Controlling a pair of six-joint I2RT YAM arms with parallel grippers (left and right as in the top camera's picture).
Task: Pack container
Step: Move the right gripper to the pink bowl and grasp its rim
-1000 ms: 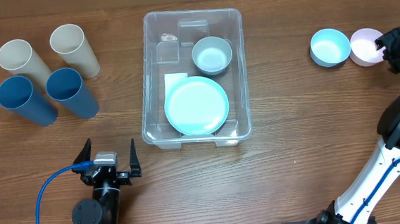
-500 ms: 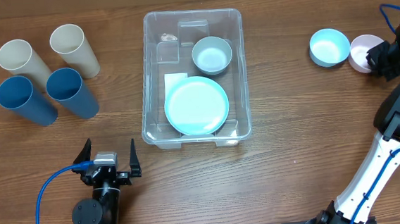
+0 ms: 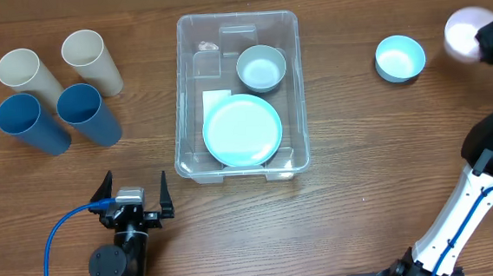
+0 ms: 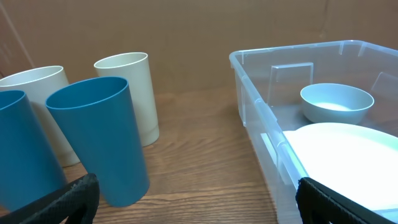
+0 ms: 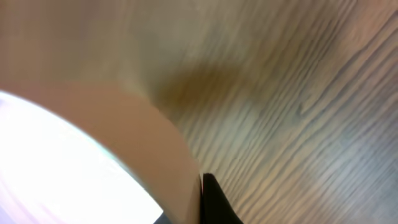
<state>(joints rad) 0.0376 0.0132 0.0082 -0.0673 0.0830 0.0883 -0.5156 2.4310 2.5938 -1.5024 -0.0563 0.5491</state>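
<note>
The container (image 3: 194, 115) is sitting at the table's (image 3: 361, 165) centre, holding a pale blue plate (image 3: 242, 129) and a grey-blue bowl (image 3: 261, 68). At its 3 o'clock a blue bowl (image 3: 399, 58) is resting on the wood. Farther out, the right gripper (image 3: 490, 41) is pinching a pink bowl (image 3: 464, 34) by the rim. At 9 to 10 o'clock, two cream cups (image 3: 91, 60) and two blue cups (image 3: 88, 114) are standing. At 7 o'clock the left gripper (image 3: 134, 191) is gaping wide, holding nothing.

Four tall cups at upper left: two cream cups (image 3: 84, 52) and two blue cups (image 3: 77, 105). One clear container (image 3: 236, 16), centre. One pale plate (image 3: 242, 130). Three bowls: one grey bowl (image 3: 261, 67), one blue bowl (image 3: 399, 58), one pink bowl (image 3: 465, 34) at upper right
</note>
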